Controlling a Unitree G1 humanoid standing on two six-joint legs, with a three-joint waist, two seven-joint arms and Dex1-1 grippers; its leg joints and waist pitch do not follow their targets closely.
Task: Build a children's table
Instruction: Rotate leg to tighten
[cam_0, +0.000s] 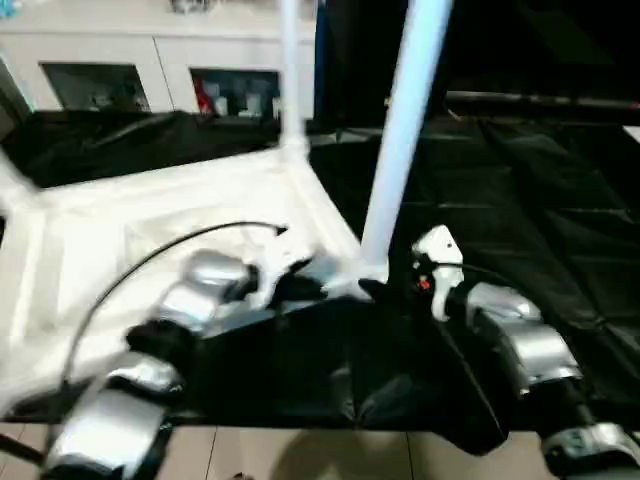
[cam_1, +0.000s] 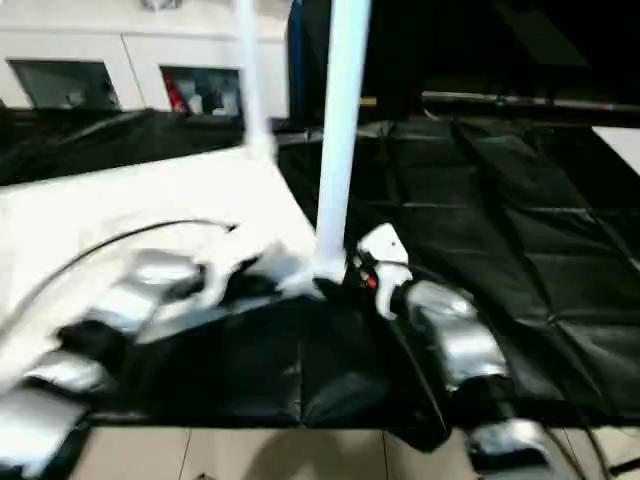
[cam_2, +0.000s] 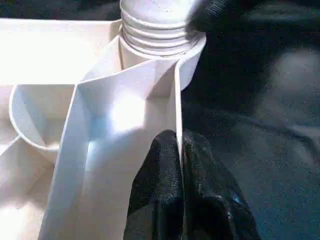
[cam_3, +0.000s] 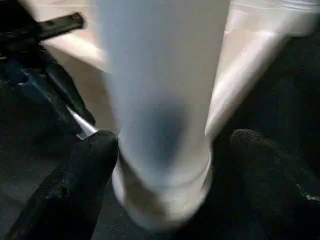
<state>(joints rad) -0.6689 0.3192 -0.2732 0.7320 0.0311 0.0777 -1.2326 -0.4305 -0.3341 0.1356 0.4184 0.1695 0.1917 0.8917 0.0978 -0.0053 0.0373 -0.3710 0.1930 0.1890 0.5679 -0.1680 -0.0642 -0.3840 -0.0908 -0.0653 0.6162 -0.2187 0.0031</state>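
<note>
Meanwhile left gripper (cam_2: 181, 165) jaws pinch the tabletop (cam_2: 125, 115) rim; right gripper (cam_3: 167, 165) jaws straddle the leg (cam_3: 160, 100), apart.

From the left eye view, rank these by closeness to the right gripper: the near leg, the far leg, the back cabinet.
1. The near leg stands between the open fingers of the right gripper, at the tabletop's near corner.
2. The far leg rises at the corner beyond, farther back and left.
3. The back cabinet stands behind the work table, farthest away.
</note>
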